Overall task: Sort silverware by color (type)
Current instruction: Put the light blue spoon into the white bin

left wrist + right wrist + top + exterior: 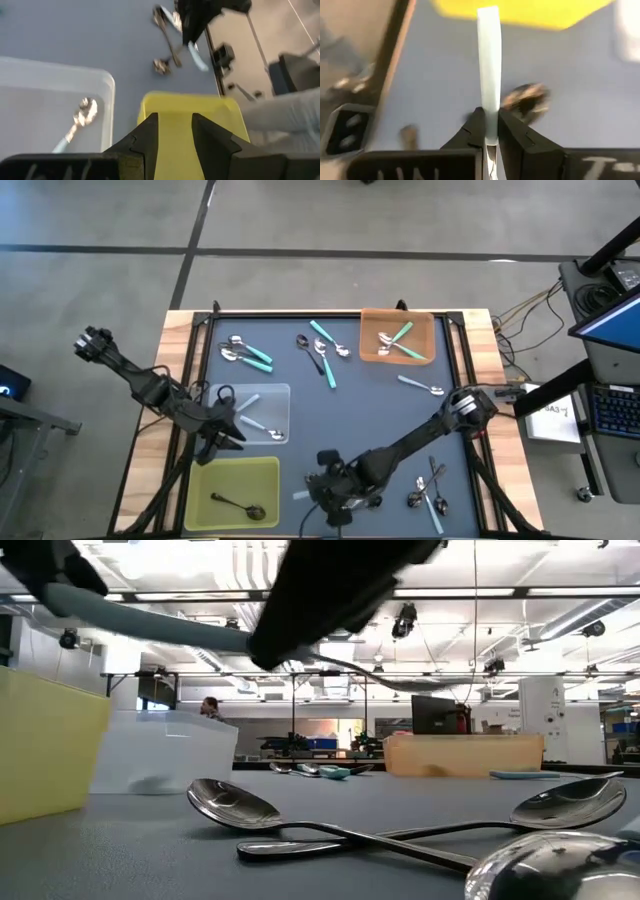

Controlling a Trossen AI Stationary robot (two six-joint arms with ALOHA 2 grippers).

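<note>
From the high view we find the right gripper [322, 492] low over the near edge of the dark surface [380, 405], carrying a pale blue spoon [303, 495] beside the yellow tray [272, 470], which holds one dark metal spoon [238, 504]; the left gripper [226, 432] waits at the edge of the clear tray [282, 395], where pale blue spoons already lie. The orange tray [432, 330] holds teal spoons, and loose silverware remains scattered at the far side and near right corner. We judge the chief risk to be a misplaced drop: the yellow tray is the nearer bin, yet the colour belongs in the clear one, and the two arms sit close enough to foul each other on the way. In the low view, crossed metal spoons [380, 835] lie in the foreground, with a workshop of ceiling lights, monitors and a distant person behind. In the left wrist view the fingers [145, 135] stand apart over the yellow tray's rim, holding nothing. In the right wrist view the fingers [512, 137] are clamped on the spoon near its middle, the handle [489, 65] projecting forward; we judge so narrow a grip could let it pivot or slip.
</note>
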